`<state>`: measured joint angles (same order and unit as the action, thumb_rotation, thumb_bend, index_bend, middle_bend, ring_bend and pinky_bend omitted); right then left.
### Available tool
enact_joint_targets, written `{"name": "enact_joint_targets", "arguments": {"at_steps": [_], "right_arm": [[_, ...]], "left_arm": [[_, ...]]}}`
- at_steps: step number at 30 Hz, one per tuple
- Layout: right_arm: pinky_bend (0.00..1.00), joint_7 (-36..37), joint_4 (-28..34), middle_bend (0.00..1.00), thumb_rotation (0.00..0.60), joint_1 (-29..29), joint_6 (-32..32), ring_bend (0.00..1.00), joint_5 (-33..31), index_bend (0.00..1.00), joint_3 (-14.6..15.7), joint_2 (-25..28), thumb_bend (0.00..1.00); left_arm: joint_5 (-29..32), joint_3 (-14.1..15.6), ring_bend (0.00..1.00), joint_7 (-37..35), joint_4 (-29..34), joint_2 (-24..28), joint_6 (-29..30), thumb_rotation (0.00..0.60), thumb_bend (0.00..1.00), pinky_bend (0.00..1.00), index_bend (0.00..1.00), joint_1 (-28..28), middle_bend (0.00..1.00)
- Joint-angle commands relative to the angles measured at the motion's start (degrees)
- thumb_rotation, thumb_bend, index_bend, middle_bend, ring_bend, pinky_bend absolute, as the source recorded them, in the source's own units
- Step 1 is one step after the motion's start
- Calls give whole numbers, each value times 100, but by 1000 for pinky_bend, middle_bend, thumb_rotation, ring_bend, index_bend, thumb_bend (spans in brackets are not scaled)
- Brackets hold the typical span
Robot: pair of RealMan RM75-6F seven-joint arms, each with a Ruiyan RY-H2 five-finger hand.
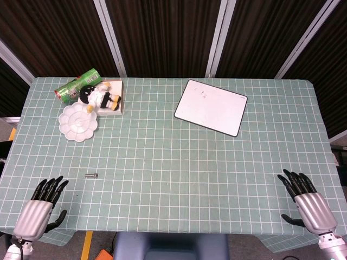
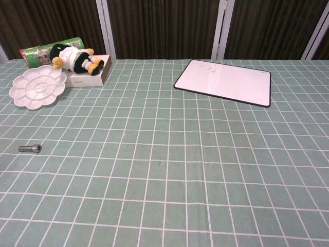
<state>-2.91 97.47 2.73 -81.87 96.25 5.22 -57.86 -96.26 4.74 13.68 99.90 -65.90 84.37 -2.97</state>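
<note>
Bolt (image 1: 92, 175) lies alone on the checked tablecloth (image 1: 179, 162) just ahead of the left hand (image 1: 40, 208), which, like the right hand (image 1: 306, 203), hovers empty with fingers spread, so a low, careful fingertip pinch seems wise.

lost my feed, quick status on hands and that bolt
Left hand open, empty. Right hand open, empty. Small metal bolt lying loose on table, nearest left hand, untouched. Nothing between them.
</note>
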Motion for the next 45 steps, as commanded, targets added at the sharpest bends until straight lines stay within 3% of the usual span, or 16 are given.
{"name": "enact_joint_targets", "arguments": {"at_steps": [1,6,8,10,11,12,13,15,18,21,30,45], "right_arm": [[0,16,1,0,600,7,8,0,0,0,-2,2,171],[0,0,5,0,600,6,7,0,-15,0,-12,-9,171],[0,-24,6,0,600,3,6,0,-27,0,-18,-22,171],[0,-57,5,0,600,7,28,0,-42,0,-18,-34,171],[0,-80,3,0,600,11,46,0,-54,0,-20,-45,171],[0,-97,2,0,600,17,65,0,-54,0,-15,-51,171],[0,-109,3,0,600,24,86,0,-53,0,-10,-54,171],[0,-113,12,0,600,35,119,0,-65,0,-6,-61,170],[0,-127,16,0,600,37,129,0,-84,0,-13,-73,170],[0,-120,16,0,600,50,163,0,-97,0,-9,-69,171],[0,-104,9,0,600,83,239,0,-161,0,-19,-66,171],[0,-134,19,0,600,96,272,0,-200,0,-19,-71,170]], "left_arm": [[-4,11,0,8,-2,-21,-29,600,390,14,0,-8,0],[55,-99,0,-144,-254,-286,-322,600,388,94,0,-226,0],[197,-243,57,-223,-457,-469,-508,600,389,254,0,-379,46],[319,-411,284,-354,-681,-666,-634,600,389,590,0,-532,210],[448,-492,512,-452,-791,-777,-789,600,388,831,0,-634,404],[527,-538,682,-555,-859,-841,-932,600,388,961,0,-725,571],[596,-594,764,-655,-943,-911,-1046,600,388,994,2,-812,667],[670,-750,919,-740,-1279,-1174,-1115,600,389,1000,55,-970,872],[721,-885,998,-827,-1829,-1610,-1127,600,389,1000,184,-1128,989],[889,-952,1000,-1016,-2211,-1893,-1337,600,388,1000,267,-1278,1000],[1289,-1119,1000,-1094,-3200,-2524,-1635,600,388,1000,317,-1565,1000],[1486,-1004,1000,-1274,-3983,-2850,-1489,600,387,1000,376,-1485,1000]]}}
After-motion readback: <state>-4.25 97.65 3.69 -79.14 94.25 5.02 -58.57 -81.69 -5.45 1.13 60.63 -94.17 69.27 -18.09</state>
